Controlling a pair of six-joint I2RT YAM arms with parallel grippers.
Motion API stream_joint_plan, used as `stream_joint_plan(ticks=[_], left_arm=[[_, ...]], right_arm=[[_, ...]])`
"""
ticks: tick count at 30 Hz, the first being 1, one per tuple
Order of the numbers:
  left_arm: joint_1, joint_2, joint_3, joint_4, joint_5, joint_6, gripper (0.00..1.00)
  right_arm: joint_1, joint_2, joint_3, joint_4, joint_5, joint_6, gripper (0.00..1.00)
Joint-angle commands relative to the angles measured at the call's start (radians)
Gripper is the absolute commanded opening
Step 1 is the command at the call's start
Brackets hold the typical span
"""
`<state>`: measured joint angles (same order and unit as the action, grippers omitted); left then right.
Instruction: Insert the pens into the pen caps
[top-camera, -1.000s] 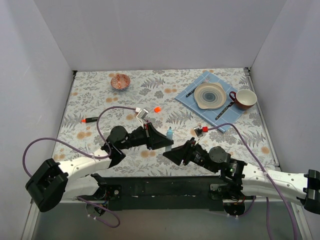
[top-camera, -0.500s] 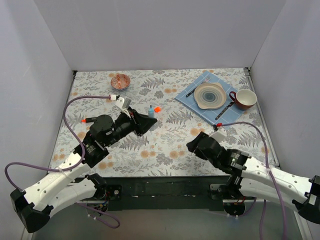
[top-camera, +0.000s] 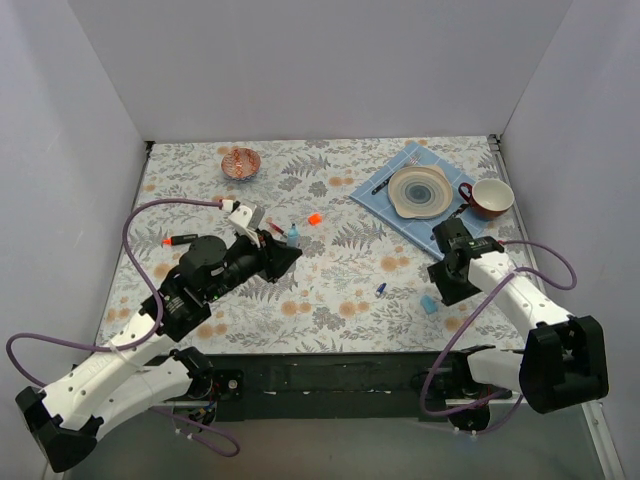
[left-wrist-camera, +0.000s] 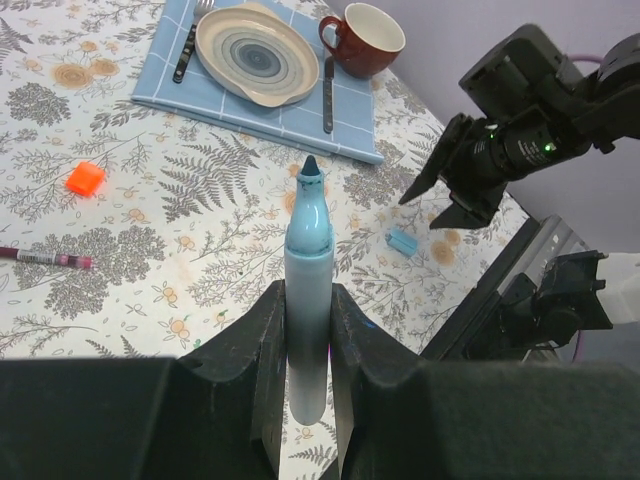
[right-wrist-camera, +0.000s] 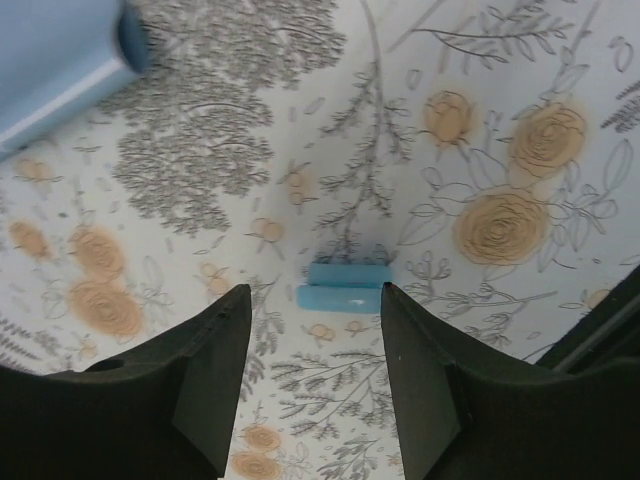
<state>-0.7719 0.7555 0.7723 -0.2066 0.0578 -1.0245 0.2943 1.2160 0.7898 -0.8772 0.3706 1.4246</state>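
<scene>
The light-blue marker is clamped between the fingers of the left gripper, above the middle-left of the table. Its long axis runs in line with the fingers; its bare dark tip is pointed out from the gripper, toward the blue mat in the wrist view.

The light-blue cap lies flat on the cloth at the near right; in the right wrist view its long axis is set crosswise. The right gripper is held over it with its fingers apart and nothing between them; whether they touch the cloth cannot be told.

The orange cap is seen just beyond the marker; the dark-red pen lies flat near it. The black marker with its orange end lies well apart at the left edge.

The table is covered by a pale cloth printed with grey ferns and orange flowers. A plate rests on the mat at the far right, a red mug is placed beside it, and a small patterned bowl stands at the far left. The table is enclosed on three sides by plain white walls.
</scene>
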Motion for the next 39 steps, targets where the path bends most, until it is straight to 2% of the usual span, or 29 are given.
stream_joint_plan(ticks=[1, 8, 10, 20, 27, 33, 34, 36, 38, 39], left_arm=[[0.003, -0.035, -0.010, -0.005, -0.007, 0.020, 0.00], [0.003, -0.036, -0.008, -0.007, -0.003, 0.020, 0.00], [0.003, -0.039, -0.010, -0.007, -0.013, 0.017, 0.00], [0.003, -0.059, -0.013, -0.010, -0.033, 0.017, 0.00], [0.003, -0.058, -0.013, -0.011, -0.033, 0.020, 0.00], [0.002, -0.042, -0.010, -0.011, -0.013, 0.021, 0.00], [0.003, -0.041, -0.008, -0.011, -0.013, 0.021, 0.00], [0.002, -0.041, -0.008, -0.011, -0.013, 0.021, 0.00], [0.003, -0.047, -0.010, -0.011, -0.019, 0.023, 0.00], [0.002, -0.047, -0.011, -0.011, -0.022, 0.021, 0.00]], right_arm=[[-0.032, -0.055, -0.067, -0.042, -0.068, 0.048, 0.63], [-0.032, -0.064, -0.080, 0.009, -0.047, -0.006, 0.72], [-0.032, -0.061, -0.098, 0.055, -0.061, -0.022, 0.72], [-0.029, 0.057, -0.078, 0.043, -0.110, -0.070, 0.72], [-0.012, 0.089, -0.124, 0.093, -0.125, -0.073, 0.70], [-0.011, 0.067, -0.153, 0.168, -0.107, -0.150, 0.65], [-0.009, 0.054, -0.158, 0.216, -0.113, -0.170, 0.61], [-0.009, 0.040, -0.170, 0.285, -0.133, -0.270, 0.55], [-0.011, 0.020, -0.178, 0.401, -0.159, -0.364, 0.54], [-0.007, 0.017, -0.173, 0.449, -0.177, -0.512, 0.47]])
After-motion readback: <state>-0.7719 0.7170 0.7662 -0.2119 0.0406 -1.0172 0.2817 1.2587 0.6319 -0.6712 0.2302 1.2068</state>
